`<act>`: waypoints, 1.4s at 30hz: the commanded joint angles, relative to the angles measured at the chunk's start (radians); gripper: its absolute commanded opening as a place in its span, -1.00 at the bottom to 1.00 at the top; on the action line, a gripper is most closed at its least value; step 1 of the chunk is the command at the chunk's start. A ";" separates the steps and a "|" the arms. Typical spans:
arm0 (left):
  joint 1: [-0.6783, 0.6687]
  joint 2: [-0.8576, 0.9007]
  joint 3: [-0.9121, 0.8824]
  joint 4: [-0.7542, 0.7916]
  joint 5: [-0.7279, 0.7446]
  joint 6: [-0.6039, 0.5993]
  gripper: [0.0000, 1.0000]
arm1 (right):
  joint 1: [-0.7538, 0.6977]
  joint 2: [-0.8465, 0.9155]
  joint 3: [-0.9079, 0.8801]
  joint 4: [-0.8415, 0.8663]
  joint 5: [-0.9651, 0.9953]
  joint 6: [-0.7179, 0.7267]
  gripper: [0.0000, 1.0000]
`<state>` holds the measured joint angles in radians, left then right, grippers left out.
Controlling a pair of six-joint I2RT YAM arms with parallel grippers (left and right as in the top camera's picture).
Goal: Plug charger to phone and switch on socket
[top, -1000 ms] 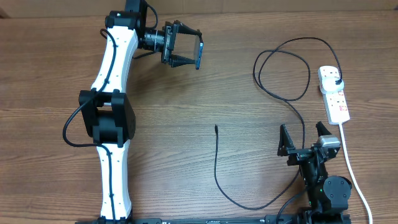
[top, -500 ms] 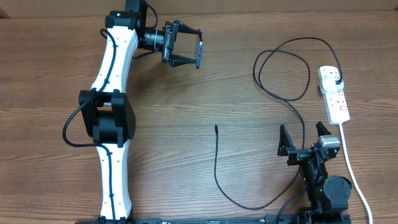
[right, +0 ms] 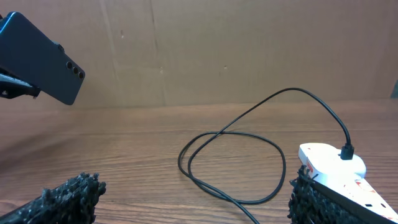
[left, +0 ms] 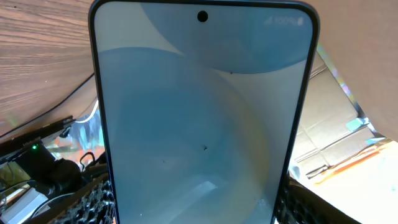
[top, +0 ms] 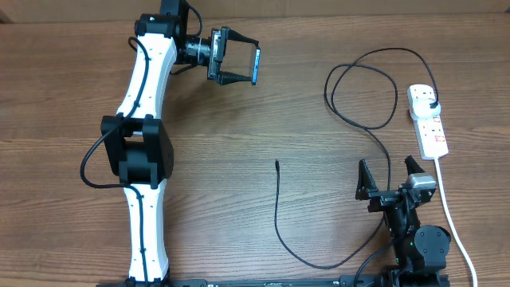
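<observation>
My left gripper (top: 249, 66) is shut on the phone (top: 256, 65) and holds it above the far middle of the table. Its light-blue screen (left: 199, 118) fills the left wrist view between my fingers (left: 93, 199). The right wrist view shows the phone's dark back (right: 40, 59). The charger cable (top: 362, 88) loops across the right side. Its connector tip (top: 276, 164) lies loose mid-table. Its plug (top: 431, 106) sits in the white socket strip (top: 434, 135). My right gripper (top: 388, 166) is open at the near right, with the cable (right: 230, 134) and socket (right: 329, 163) ahead of it.
The strip's thick white cord (top: 454, 215) runs toward the near right edge, past my right arm. The black cable curves along the table (top: 319, 32) between the connector tip and my right arm base. A brown cardboard wall (right: 217, 43) stands behind the table.
Nothing has moved.
</observation>
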<state>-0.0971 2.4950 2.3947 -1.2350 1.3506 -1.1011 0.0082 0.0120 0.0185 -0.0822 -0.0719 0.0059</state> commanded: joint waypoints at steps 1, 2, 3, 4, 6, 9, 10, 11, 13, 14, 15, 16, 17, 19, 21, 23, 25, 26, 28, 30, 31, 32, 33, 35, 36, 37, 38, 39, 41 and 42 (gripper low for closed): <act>-0.005 -0.006 0.031 -0.003 0.032 -0.013 -0.91 | 0.005 -0.009 -0.011 0.005 0.001 -0.003 1.00; -0.005 -0.006 0.031 -0.003 0.029 -0.013 -0.91 | 0.005 -0.009 -0.011 0.005 0.001 -0.003 1.00; -0.005 -0.006 0.031 -0.003 0.029 -0.011 -0.92 | 0.005 -0.009 -0.011 0.005 0.001 -0.003 0.99; -0.005 -0.006 0.031 -0.003 0.029 -0.010 -0.92 | 0.005 -0.009 -0.011 0.005 0.001 -0.003 1.00; -0.006 -0.006 0.031 -0.003 0.029 -0.009 -0.92 | 0.005 -0.009 -0.011 0.005 0.001 -0.003 1.00; -0.008 -0.006 0.031 -0.003 0.029 -0.007 -0.91 | 0.005 -0.009 -0.011 0.005 0.001 -0.003 1.00; -0.009 -0.006 0.031 -0.003 0.029 -0.006 -0.91 | 0.005 -0.009 -0.011 0.005 0.001 -0.003 1.00; -0.010 -0.006 0.031 -0.003 0.029 -0.004 -0.91 | 0.005 -0.009 -0.011 0.005 0.001 -0.003 0.99; -0.010 -0.006 0.031 -0.003 0.029 -0.002 -0.91 | 0.005 -0.009 -0.011 0.005 0.001 -0.003 0.99; -0.010 -0.006 0.031 -0.003 0.029 -0.002 -0.92 | 0.005 -0.009 -0.011 0.005 0.001 -0.003 1.00; -0.010 -0.006 0.031 -0.003 0.029 -0.002 -0.91 | 0.005 -0.009 -0.011 0.005 0.001 -0.003 1.00; -0.010 -0.006 0.031 -0.003 0.029 -0.002 -0.92 | 0.005 -0.009 -0.011 0.005 0.001 -0.003 1.00; -0.010 -0.006 0.031 -0.003 0.029 -0.002 -0.92 | 0.005 -0.009 -0.011 0.005 0.001 -0.003 1.00; -0.010 -0.006 0.031 -0.003 0.029 -0.002 -0.91 | 0.005 -0.009 -0.011 0.005 0.001 -0.003 1.00; -0.010 -0.006 0.031 -0.003 0.029 0.002 -0.92 | 0.005 -0.009 -0.011 0.005 0.001 -0.003 1.00; -0.011 -0.006 0.031 -0.003 0.026 0.002 -0.91 | 0.005 -0.009 -0.011 0.005 0.001 -0.003 1.00; -0.015 -0.006 0.031 -0.003 0.017 0.002 -0.92 | 0.005 -0.009 -0.011 0.005 0.001 -0.003 1.00; -0.016 -0.006 0.031 -0.003 0.010 0.002 -0.91 | 0.005 -0.009 -0.011 0.005 0.001 -0.003 1.00; -0.018 -0.006 0.031 -0.004 0.000 0.002 -0.92 | 0.005 -0.009 -0.011 0.005 0.001 -0.003 1.00; -0.022 -0.006 0.031 -0.004 -0.001 0.002 -0.91 | 0.005 -0.009 -0.011 0.005 0.001 -0.003 1.00; -0.022 -0.006 0.031 -0.004 -0.001 0.002 -0.92 | 0.005 -0.009 -0.011 0.005 0.001 -0.003 1.00; -0.022 -0.006 0.031 -0.004 -0.001 0.002 -0.91 | 0.005 -0.009 -0.011 0.005 0.001 -0.003 1.00; -0.023 -0.006 0.031 -0.004 -0.009 0.005 -0.92 | 0.005 -0.009 -0.011 0.005 0.001 -0.003 1.00; -0.022 -0.006 0.031 -0.007 -0.037 0.022 -0.92 | 0.005 -0.009 -0.011 0.005 0.001 -0.003 0.99; -0.022 -0.006 0.031 -0.012 -0.054 0.034 -0.92 | 0.005 -0.009 -0.011 0.005 0.001 -0.003 1.00; -0.022 -0.006 0.031 -0.020 -0.078 0.052 -0.92 | 0.005 -0.009 -0.011 0.005 0.001 -0.003 1.00; -0.022 -0.006 0.031 -0.032 -0.106 0.071 -0.92 | 0.005 -0.009 -0.011 0.005 0.001 -0.003 1.00; -0.023 -0.006 0.031 -0.053 -0.145 0.095 -0.92 | 0.005 -0.009 -0.011 0.005 0.001 -0.003 1.00; -0.022 -0.006 0.031 -0.095 -0.198 0.129 -0.92 | 0.005 -0.009 -0.011 0.005 0.001 -0.003 1.00; -0.022 -0.006 0.031 -0.113 -0.223 0.147 -0.91 | 0.005 -0.009 -0.011 0.005 0.001 -0.003 1.00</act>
<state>-0.1120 2.4950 2.3959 -1.3064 1.2175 -1.0470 0.0086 0.0120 0.0185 -0.0822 -0.0715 0.0067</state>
